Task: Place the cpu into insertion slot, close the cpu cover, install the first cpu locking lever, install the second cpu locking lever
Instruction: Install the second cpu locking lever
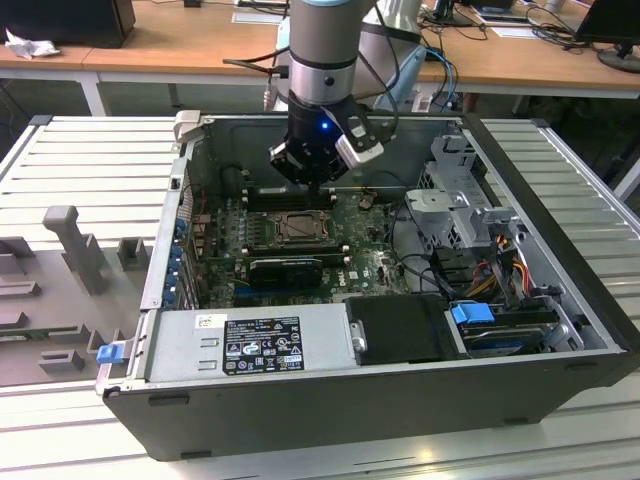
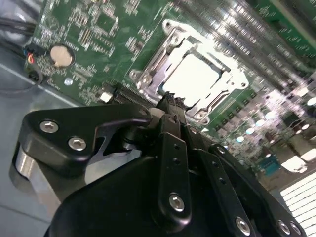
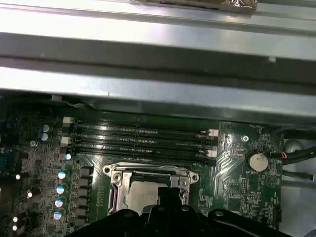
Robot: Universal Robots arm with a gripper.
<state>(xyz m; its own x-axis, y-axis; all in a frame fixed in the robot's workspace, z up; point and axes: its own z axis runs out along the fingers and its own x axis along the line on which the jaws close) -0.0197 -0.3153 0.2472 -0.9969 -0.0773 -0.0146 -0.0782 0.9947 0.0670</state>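
The pincer (image 2: 170, 101), fingers drawn together and holding nothing, hovers at the edge of the insertion slot (image 2: 165, 52). The cpu (image 2: 197, 76) sits in that slot, pale and shiny, with the cpu cover (image 2: 224, 96) lying down around it. Beside the slot run the memory slots (image 3: 140, 140).

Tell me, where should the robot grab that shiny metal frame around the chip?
Probably one thin side bar of the cpu cover, pinched from straight above. It seems to lie flat around the cpu, so only its narrow rim offers an edge.
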